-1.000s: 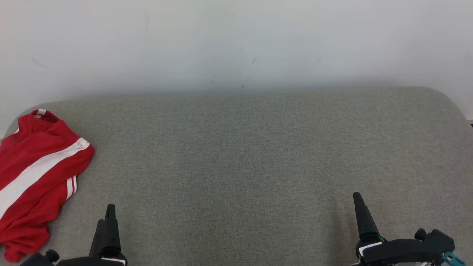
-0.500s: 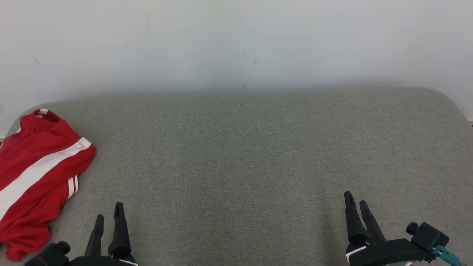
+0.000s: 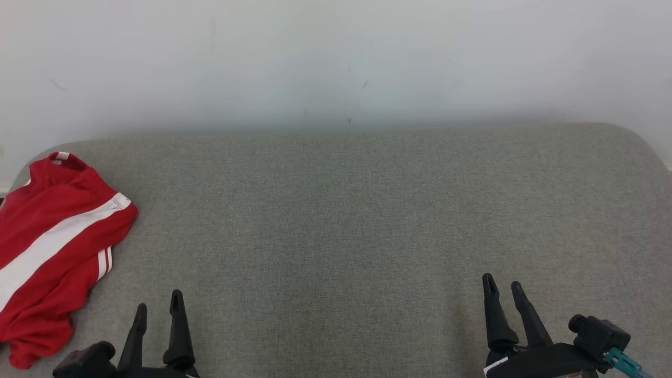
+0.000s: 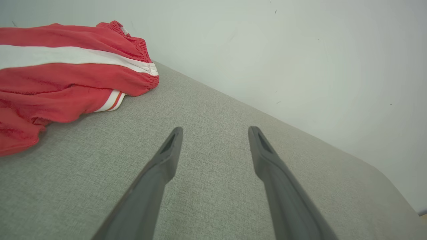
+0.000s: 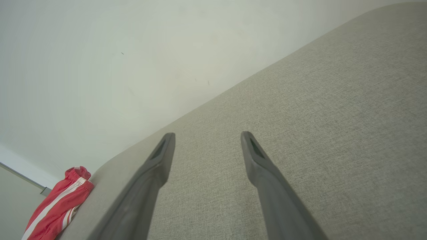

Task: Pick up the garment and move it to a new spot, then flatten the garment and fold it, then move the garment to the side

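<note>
To the left of the left pincer [image 3: 158, 300] and a little beyond its fingertips, the red garment [image 3: 52, 236] with white stripes lies bunched on the grey bench [image 3: 341, 210], near the fingers but apart from them. The head view's edge cuts off its left part, and its folds hide its full shape. This pincer is spread and empty. Well off to its right, the right pincer [image 3: 502, 281] is also spread and empty, with its body cut off at the bottom edge.

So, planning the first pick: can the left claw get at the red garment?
Probably yes: the left claw stands open beside the red garment, with only grey cushion between them.
</note>
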{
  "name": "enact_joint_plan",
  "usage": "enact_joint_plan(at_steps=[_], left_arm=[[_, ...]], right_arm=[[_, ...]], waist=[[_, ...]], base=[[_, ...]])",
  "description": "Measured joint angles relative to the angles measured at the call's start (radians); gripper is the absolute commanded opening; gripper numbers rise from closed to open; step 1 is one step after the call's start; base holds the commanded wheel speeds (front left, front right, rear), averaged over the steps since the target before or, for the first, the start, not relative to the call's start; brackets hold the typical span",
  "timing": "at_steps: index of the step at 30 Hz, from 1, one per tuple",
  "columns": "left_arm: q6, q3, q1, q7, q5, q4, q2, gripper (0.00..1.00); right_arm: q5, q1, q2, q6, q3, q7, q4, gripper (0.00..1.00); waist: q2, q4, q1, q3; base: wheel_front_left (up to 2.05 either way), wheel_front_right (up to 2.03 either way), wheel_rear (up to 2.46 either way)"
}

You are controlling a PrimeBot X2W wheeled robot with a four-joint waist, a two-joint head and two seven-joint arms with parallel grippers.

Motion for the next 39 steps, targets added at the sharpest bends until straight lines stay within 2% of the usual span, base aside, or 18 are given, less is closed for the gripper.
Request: enact_joint_plan(at_steps=[18, 34, 39], left_arm=[[0.016, -0.027, 0.003, -0.046, 0.18, -0.02, 0.012, 1.0], [0.015, -0.03, 0.013, -0.079, 0.3, -0.035, 0.014, 1.0], [-0.006, -0.023, 0.021, -0.089, 0.31, -0.03, 0.012, 1.0]], right_arm=[[-0.197, 0.006, 0.0, 0.0, 0.011, -0.044, -0.001, 1.0], [-0.325, 0.012, 0.0, 0.0, 0.002, -0.078, 0.001, 1.0], [-0.359, 0.012, 0.0, 0.0, -0.003, -0.087, 0.0, 1.0]], waist=[[0.0, 0.004, 0.0, 0.01], [0.0, 0.007, -0.0001, 0.006], [0.0, 0.007, -0.0002, 0.008]], base=[[0.0, 0.0, 0.0], [0.0, 0.0, 0.0], [0.0, 0.0, 0.0]])
